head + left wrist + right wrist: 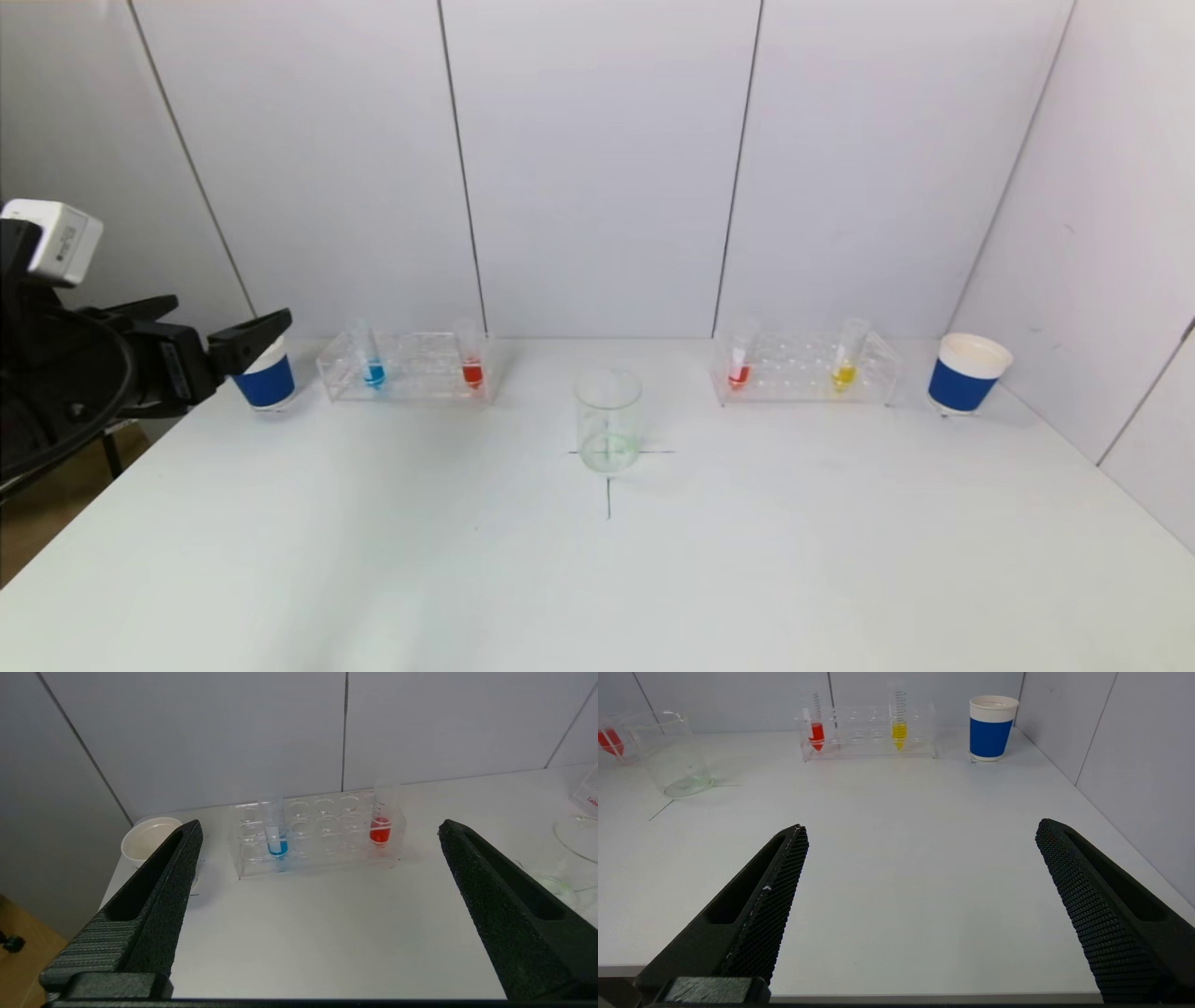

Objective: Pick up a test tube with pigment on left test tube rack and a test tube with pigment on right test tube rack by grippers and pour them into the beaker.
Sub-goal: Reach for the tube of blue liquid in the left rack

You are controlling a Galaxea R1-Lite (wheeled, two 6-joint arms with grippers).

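Note:
A clear beaker (608, 420) stands at the table's middle on a drawn cross. The left rack (406, 366) holds a blue tube (373, 371) and a red tube (472, 371). The right rack (808, 369) holds a red tube (738, 373) and a yellow tube (843, 373). My left gripper (229, 322) is open and empty at the table's left edge, short of the left rack (317, 858) and facing it. My right gripper (920, 825) is open and empty above the near edge of the table, far from the right rack (868, 746); it does not show in the head view.
A blue-banded paper cup (266, 378) stands left of the left rack, well beyond my left gripper's fingers. Another such cup (966, 373) stands right of the right rack. White wall panels close the back and the right side. The white table (597, 579) lies open in front.

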